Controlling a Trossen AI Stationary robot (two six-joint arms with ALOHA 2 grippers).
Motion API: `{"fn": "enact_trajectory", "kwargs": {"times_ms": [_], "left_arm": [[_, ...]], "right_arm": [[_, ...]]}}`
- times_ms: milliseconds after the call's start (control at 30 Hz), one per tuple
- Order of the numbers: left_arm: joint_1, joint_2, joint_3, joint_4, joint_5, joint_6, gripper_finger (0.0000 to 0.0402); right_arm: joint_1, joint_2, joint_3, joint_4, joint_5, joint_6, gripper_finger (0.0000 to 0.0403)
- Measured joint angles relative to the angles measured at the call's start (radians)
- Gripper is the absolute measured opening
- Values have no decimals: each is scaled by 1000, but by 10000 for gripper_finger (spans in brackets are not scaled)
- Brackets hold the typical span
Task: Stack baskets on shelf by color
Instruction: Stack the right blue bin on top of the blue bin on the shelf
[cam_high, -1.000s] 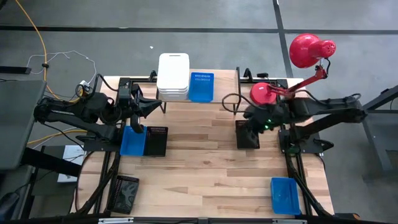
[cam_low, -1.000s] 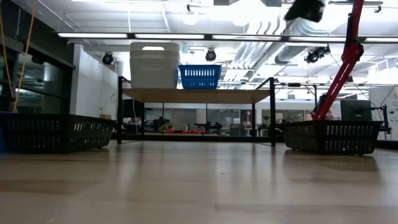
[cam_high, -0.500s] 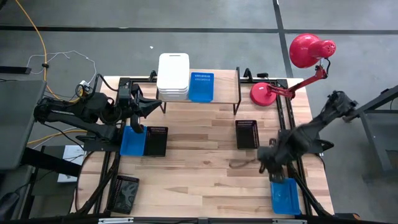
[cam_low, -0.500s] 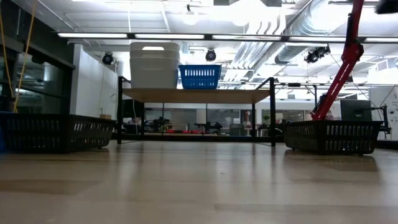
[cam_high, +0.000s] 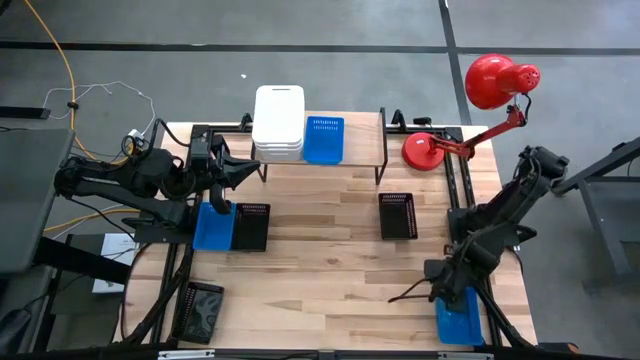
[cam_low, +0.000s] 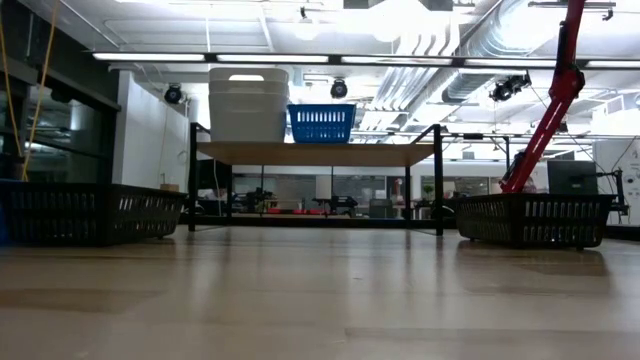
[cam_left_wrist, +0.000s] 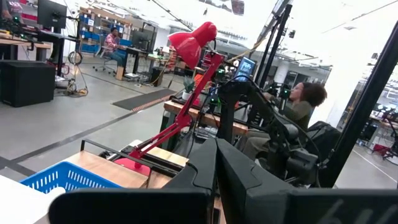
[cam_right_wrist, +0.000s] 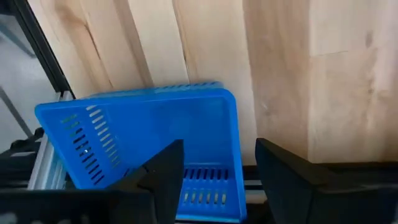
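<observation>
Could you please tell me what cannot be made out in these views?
High view: the near blue basket is partly covered by the right arm.
Right wrist view: one end of that basket is hidden behind the open right hand.
Left wrist view: the far blue basket is cut off by the left hand.
Low view: neither arm shows.

Two dark jointed arms
Matte black links and cabling; the right pincer (cam_right_wrist: 214, 180) has blocky, angular black fingers (cam_right_wrist: 163, 169).
</observation>
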Motion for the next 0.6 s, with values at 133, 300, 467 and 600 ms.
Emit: {"fn": "enact_trajectory", "kwargs": {"times_ms": [133,300,467,600], "left_arm": [[0,0,0,0,0,0,0],[0,0,0,0,0,0,0],[0,0,0,-1,0,0,0],[0,0,0,-10,0,0,0]], "right_arm": [[27,0,-61,62,-6,26,186],[45,0,-122,88,-2,49,186],[45,0,-157,101,9,45,180],[45,0,-174,129,9,45,163]]}}
